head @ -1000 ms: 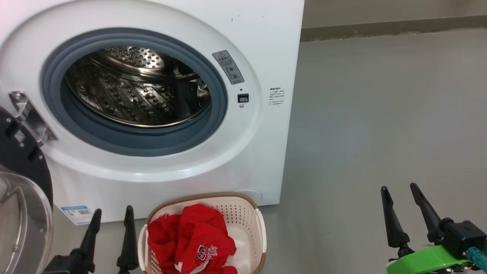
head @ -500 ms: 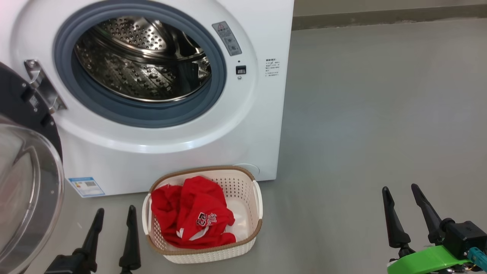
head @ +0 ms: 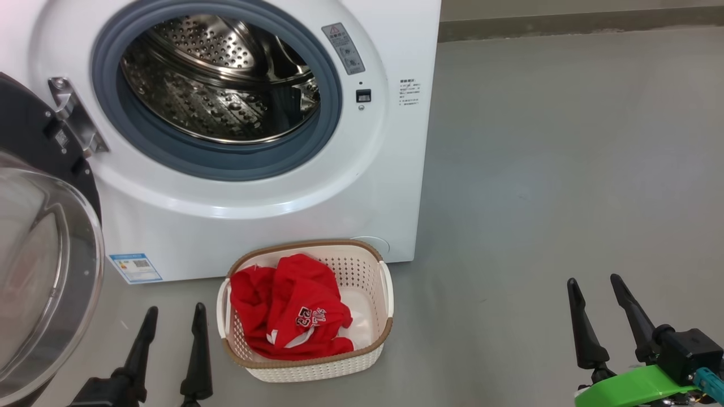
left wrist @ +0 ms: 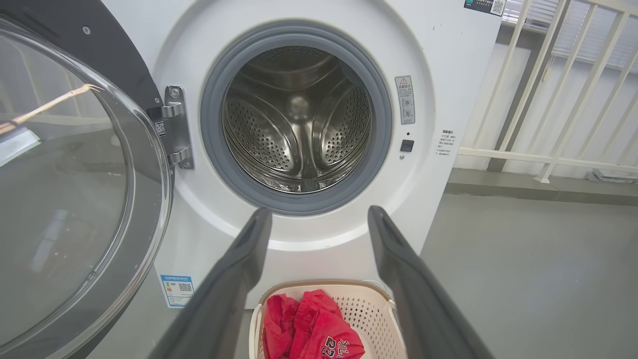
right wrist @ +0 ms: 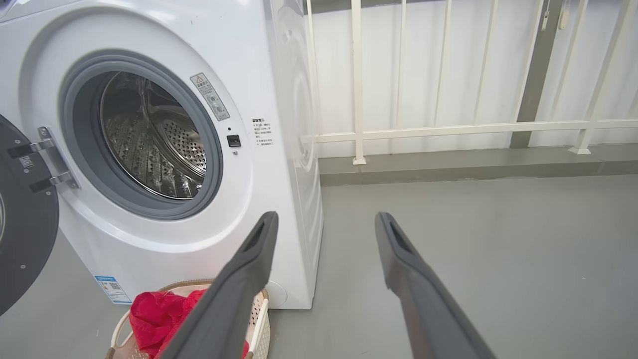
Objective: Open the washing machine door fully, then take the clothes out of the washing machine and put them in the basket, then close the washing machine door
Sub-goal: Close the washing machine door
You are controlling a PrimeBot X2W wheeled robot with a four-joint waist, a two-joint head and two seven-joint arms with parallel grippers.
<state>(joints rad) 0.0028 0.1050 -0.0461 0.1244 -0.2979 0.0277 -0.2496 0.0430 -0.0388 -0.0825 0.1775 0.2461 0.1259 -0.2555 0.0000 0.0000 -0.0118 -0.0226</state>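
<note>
Door: large round washing machine door [head: 48,243], glossy black rim, clear glass bowl; swung open, hinged left of the opening.
Clothes: red clothes [head: 291,316] with white lettering lie in the cream perforated plastic basket [head: 317,370] before the white washing machine [head: 390,169].
Left gripper [head: 175,310]: fingers spread, empty; door just to its left.
Right gripper [head: 593,280]: fingers spread, empty; well apart, beyond the basket.
Closing move: likely the left arm, sweeping the door rightward.

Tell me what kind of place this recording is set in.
Likely a laundry spot on a balcony or utility area: a white front-loading washing machine stands on a grey floor, and a white railing runs beside it.
</note>
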